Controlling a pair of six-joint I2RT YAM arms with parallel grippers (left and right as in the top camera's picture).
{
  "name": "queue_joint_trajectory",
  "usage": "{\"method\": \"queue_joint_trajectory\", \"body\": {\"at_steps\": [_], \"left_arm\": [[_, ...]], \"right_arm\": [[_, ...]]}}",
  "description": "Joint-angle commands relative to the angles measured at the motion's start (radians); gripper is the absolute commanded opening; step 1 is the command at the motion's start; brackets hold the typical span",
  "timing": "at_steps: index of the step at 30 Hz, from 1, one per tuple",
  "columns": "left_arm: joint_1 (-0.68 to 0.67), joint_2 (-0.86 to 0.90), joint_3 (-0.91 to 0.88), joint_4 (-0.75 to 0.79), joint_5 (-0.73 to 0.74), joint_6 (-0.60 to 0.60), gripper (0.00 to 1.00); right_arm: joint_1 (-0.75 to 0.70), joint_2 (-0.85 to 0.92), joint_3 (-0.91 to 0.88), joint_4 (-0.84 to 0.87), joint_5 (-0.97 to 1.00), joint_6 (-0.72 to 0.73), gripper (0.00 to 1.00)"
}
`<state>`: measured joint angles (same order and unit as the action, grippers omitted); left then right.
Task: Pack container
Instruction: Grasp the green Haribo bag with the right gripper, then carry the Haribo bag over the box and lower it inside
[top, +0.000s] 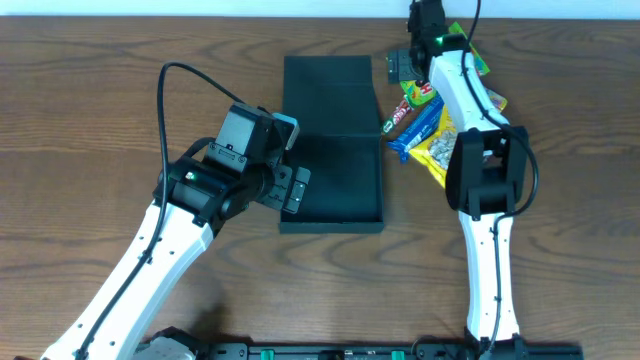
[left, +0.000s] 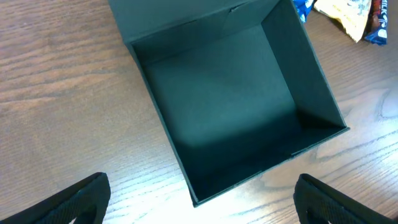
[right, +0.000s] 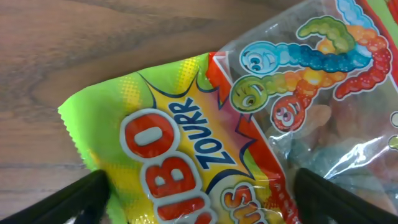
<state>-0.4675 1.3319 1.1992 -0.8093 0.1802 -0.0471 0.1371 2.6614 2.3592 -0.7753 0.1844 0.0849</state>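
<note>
The container (top: 335, 175) is a matte black box, open at mid-table with its lid (top: 328, 90) flipped flat to the back. The left wrist view shows its bare inside (left: 224, 106) with nothing in it. My left gripper (top: 292, 160) hovers open beside the box's left wall, and its fingers (left: 87, 196) frame the near corner. My right gripper (top: 408, 66) is open over the far end of a snack pile. Its fingers (right: 84, 196) straddle a green and yellow Haribo packet (right: 168, 149) with a clear window showing gummy worms.
The snack pile lies right of the box: the Haribo packet (top: 420, 92), a blue packet (top: 420, 128), a yellow packet (top: 440, 155) and a red bar (top: 395, 120). The right arm (top: 480, 180) reaches over the pile. Bare wooden table (top: 90, 110) lies to the left.
</note>
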Motion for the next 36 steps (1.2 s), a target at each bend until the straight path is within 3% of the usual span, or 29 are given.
{"method": "queue_joint_trajectory", "body": {"at_steps": [1, 6, 18, 29, 36], "left_arm": [[0.004, 0.009, 0.007, 0.002, -0.004, 0.018, 0.95], [0.004, 0.009, 0.007, 0.014, -0.004, 0.018, 0.95], [0.004, 0.009, 0.007, 0.014, -0.012, 0.023, 0.95], [0.005, 0.008, 0.007, 0.013, -0.06, 0.025, 0.95], [0.069, -0.041, 0.008, -0.008, -0.06, -0.001, 0.95]], "right_arm": [[-0.005, 0.115, -0.026, -0.046, -0.023, 0.012, 0.79], [-0.005, 0.138, -0.026, -0.075, -0.006, 0.015, 0.5], [-0.005, 0.12, 0.049, -0.14, -0.005, 0.014, 0.02], [0.003, -0.018, 0.287, -0.256, -0.004, 0.013, 0.01], [0.045, -0.223, 0.367, -0.414, 0.003, 0.011, 0.01]]}}
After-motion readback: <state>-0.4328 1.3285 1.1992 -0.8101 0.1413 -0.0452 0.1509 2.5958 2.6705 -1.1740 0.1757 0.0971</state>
